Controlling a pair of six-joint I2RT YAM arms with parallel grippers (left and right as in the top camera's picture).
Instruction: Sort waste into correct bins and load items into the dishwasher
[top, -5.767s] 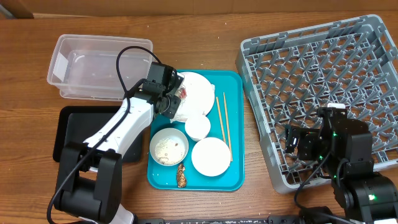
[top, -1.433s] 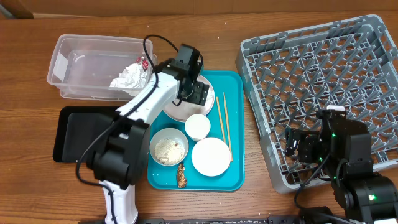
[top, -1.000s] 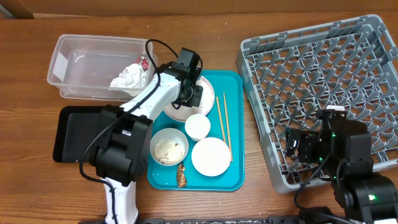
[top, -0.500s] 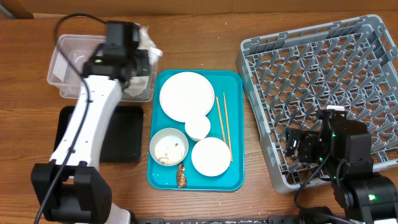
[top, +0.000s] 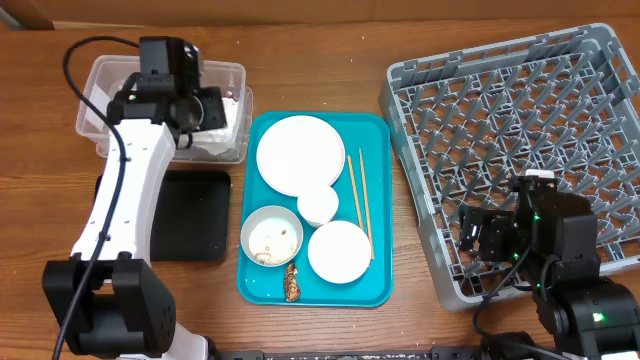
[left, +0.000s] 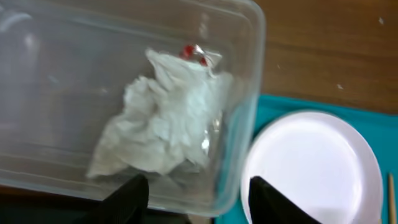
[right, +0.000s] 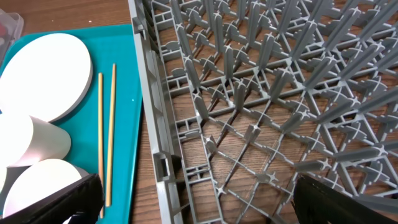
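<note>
My left gripper (left: 199, 202) hovers open over the right end of the clear tub (left: 245, 93), nothing between its fingers. A crumpled white napkin (left: 174, 118) and a red-and-silver wrapper (left: 193, 52) lie inside the tub (top: 110, 80). On the teal tray (top: 380, 290) sit the plate (top: 298, 153), cup (top: 318, 205), a bowl with rice residue (top: 271, 236), a clean bowl (top: 339, 251), the chopsticks (top: 357, 200) and a brown scrap (top: 292, 283). My right gripper (right: 196, 205) stands wide open over the near left corner of the grey dish rack (top: 520, 120).
The black tray (top: 195, 215) lies below the tub, partly under my left arm. The rack's wall (right: 152, 124) rises just right of the teal tray. Bare wooden table runs between the tray and the rack and along the far edge.
My left arm swung from the plate across to the tub with a white napkin in its jaws. The jaws have since opened and the napkin lies in the tub. The right arm stayed still.
</note>
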